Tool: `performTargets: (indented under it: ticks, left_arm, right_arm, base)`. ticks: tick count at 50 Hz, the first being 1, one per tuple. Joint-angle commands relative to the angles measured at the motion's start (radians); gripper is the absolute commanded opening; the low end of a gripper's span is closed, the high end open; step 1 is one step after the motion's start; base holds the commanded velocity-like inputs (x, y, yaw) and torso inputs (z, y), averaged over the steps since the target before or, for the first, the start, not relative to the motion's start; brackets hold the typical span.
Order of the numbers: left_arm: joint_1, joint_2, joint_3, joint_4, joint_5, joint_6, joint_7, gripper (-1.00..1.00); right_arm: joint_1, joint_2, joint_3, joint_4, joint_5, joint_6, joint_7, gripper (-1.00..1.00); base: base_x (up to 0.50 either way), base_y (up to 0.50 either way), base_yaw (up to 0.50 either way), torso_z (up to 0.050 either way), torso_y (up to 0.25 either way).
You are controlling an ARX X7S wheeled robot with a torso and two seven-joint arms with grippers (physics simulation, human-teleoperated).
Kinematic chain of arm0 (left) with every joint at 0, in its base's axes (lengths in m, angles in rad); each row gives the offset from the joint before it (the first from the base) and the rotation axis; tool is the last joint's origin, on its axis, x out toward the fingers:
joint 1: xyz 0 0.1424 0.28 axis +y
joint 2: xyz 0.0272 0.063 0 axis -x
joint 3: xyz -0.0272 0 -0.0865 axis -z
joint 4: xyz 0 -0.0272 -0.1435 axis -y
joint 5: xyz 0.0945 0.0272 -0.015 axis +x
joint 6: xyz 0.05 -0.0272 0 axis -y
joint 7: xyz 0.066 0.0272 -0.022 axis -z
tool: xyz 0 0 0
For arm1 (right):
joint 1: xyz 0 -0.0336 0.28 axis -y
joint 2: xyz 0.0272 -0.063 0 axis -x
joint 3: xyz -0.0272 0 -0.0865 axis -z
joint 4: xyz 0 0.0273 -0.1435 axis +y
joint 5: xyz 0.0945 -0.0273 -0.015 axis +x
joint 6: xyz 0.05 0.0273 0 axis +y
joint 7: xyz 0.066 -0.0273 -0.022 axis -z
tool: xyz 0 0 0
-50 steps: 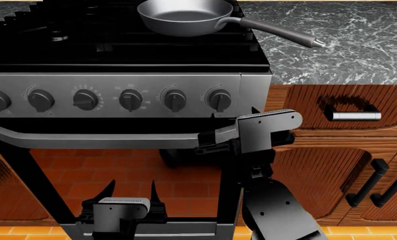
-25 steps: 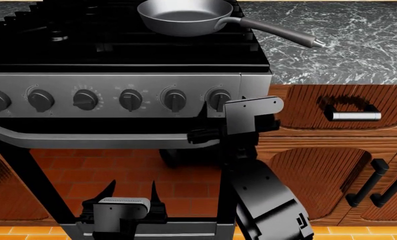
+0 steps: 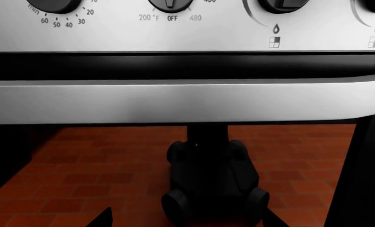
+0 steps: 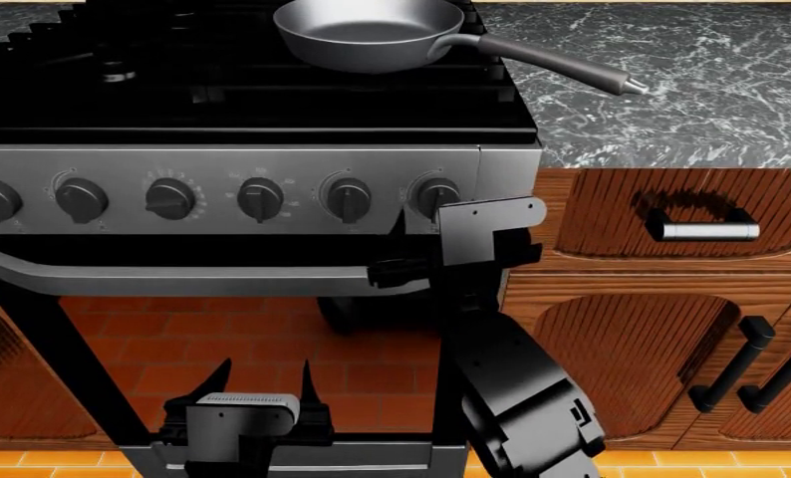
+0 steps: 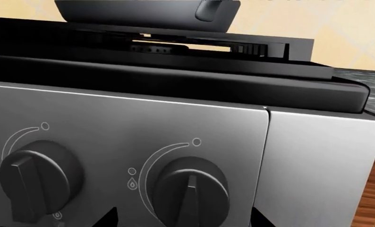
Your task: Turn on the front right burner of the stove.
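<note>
A: Where's the right gripper [image 4: 422,231]?
B: Raised to the stove [image 4: 236,129] front panel, just before the rightmost knob [image 5: 191,191]; its fingertips flank that knob, spread, not touching it.

A: And the left gripper [image 4: 259,383]?
B: Low before the oven door, prongs apart, holding nothing, below the door handle [image 3: 174,100].

A: The front right burner [image 5: 159,48]?
B: Under the grey pan [image 4: 369,32] (only a sliver shows between grate bars), at the cooktop's right end beside the marble counter [image 4: 688,90]
</note>
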Motion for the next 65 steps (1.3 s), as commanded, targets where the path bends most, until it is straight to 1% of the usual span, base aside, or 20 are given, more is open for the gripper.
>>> performTargets:
  ticks: [1,14,15,47,49,57,65]
  left_arm:
    - [-0.001,-0.005,0.006,-0.001,-0.005,0.002,-0.005,1.00]
    - [-0.002,-0.009,0.012,-0.001,-0.010,0.003,-0.011,1.00]
    - [-0.002,-0.010,0.012,-0.001,-0.010,0.004,-0.011,1.00]
    - [-0.005,-0.021,0.027,-0.003,-0.022,0.008,-0.024,1.00]
    - [-0.005,-0.022,0.028,-0.003,-0.023,0.008,-0.025,1.00]
    - [-0.006,-0.024,0.031,-0.003,-0.025,0.008,-0.028,1.00]
    - [-0.010,-0.026,0.039,-0.007,-0.022,0.004,-0.032,1.00]
  right_arm:
    - [0.012,0.009,-0.017,0.041,0.032,-0.032,0.017,1.00]
    - [0.019,0.021,-0.041,0.038,0.046,-0.047,0.034,1.00]
    - [0.019,0.023,-0.043,0.037,0.046,-0.048,0.035,-1.00]
    - [0.035,0.052,-0.096,0.061,0.053,-0.082,0.061,-1.00]
    - [0.040,0.062,-0.124,0.064,0.028,-0.082,0.057,-1.00]
    - [0.105,0.128,-0.336,0.112,-0.148,-0.040,-0.011,-1.00]
    - [0.183,0.158,-0.450,0.169,-0.241,-0.031,-0.072,-1.00]
  base:
    - [0.00,0.00,0.00,0.000,0.000]
    - [0.00,0.00,0.00,0.000,0.000]
    - [0.00,0.00,0.00,0.000,0.000]
    - [0.00,0.00,0.00,0.000,0.000]
    - [0.00,0.00,0.00,0.000,0.000]
    - [0.00,0.00,0.00,0.000,0.000]
    - [0.00,0.00,0.00,0.000,0.000]
